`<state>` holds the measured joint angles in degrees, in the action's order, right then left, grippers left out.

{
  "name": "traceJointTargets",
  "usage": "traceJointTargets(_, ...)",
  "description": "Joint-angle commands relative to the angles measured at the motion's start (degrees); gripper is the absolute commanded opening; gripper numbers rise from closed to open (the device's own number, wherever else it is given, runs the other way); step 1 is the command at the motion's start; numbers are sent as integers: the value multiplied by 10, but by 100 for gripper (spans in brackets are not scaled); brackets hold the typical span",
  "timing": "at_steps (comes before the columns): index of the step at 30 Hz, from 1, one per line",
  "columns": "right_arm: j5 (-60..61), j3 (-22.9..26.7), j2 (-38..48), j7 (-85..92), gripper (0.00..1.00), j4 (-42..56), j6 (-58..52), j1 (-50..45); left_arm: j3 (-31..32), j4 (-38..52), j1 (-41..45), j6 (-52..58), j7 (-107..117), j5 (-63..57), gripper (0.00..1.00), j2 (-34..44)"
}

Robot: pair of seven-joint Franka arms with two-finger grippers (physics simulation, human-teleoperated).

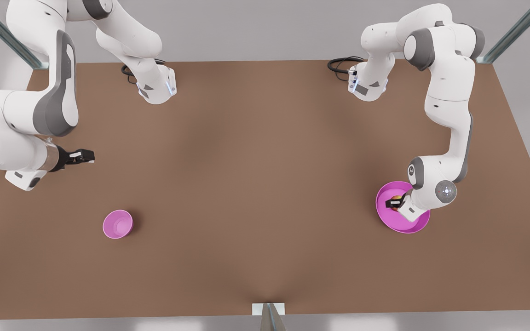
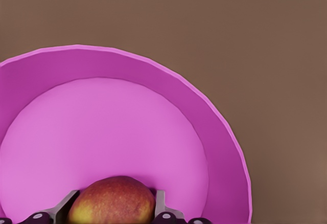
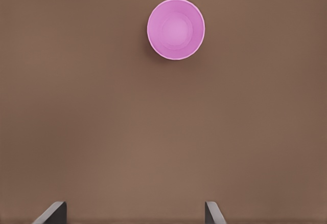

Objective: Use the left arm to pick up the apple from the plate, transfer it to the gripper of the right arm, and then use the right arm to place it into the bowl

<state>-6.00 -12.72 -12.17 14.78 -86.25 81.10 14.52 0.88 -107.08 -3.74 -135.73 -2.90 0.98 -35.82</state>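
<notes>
A red-yellow apple point(image 2: 112, 202) rests on the pink plate point(image 2: 214, 132) at the front view's right point(image 1: 403, 226). My left gripper point(image 2: 115, 206) is down in the plate point(image 1: 394, 202), shut on the apple, with one finger pressed against each side. In the front view the apple point(image 1: 399, 198) shows only as a small spot by the fingers. The pink bowl point(image 1: 118, 224) stands at the front view's left and appears in the right wrist view point(image 3: 176, 28). My right gripper point(image 1: 88, 156) waits open above the table, back from the bowl, with nothing between its fingers point(image 3: 53, 213).
The brown table point(image 1: 256, 184) stretches between the plate and the bowl. Both arm bases point(image 1: 157, 87) stand along the far edge with black cables point(image 1: 341, 64). Metal frame posts stand at the corners and at the middle of the near edge point(image 1: 268, 315).
</notes>
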Motion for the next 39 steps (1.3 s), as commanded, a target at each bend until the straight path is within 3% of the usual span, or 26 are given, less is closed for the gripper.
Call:
traceJointTargets(1,-2,0,0,1,100,0,-1,0,0,0,0,0,3,2,72,1)
traceJointTargets(8,-2,-1,0,1,100,0,-2,-1,0,-1,2,18,2,3,68,6)
traceJointTargets(11,-3,-1,0,1,100,0,-2,-1,-1,-1,2,85,21,11,68,46)
traceJointTargets(15,-41,-1,-31,0,100,11,27,-3,-1,13,12,106,26,171,68,66)
traceJointTargets(17,-38,-1,-76,0,100,54,46,-4,0,19,36,112,70,195,68,87)
traceJointTargets(19,-35,-3,-131,-1,100,110,63,-13,2,70,45,192,71,228,68,95)
traceJointTargets(21,-30,-15,-184,-3,100,136,119,-49,13,180,46,317,77,287,67,52)
traceJointTargets(24,138,-15,-225,23,100,125,220,-33,86,237,46,358,80,385,66,10)
traceJointTargets(25,196,-25,-251,57,100,121,252,-33,117,265,46,358,80,429,66,-13)
traceJointTargets(27,270,-97,-295,65,100,132,255,-34,172,324,46,358,80,472,66,-72)
traceJointTargets(29,339,-171,-362,141,100,187,288,-34,256,436,47,350,76,493,66,-180)
traceJointTargets(32,340,-265,-448,258,100,210,421,-34,292,490,90,255,71,494,66,-234)
traceJointTargets(39,361,-350,-494,390,100,184,492,-21,313,489,92,224,11,503,67,-246)
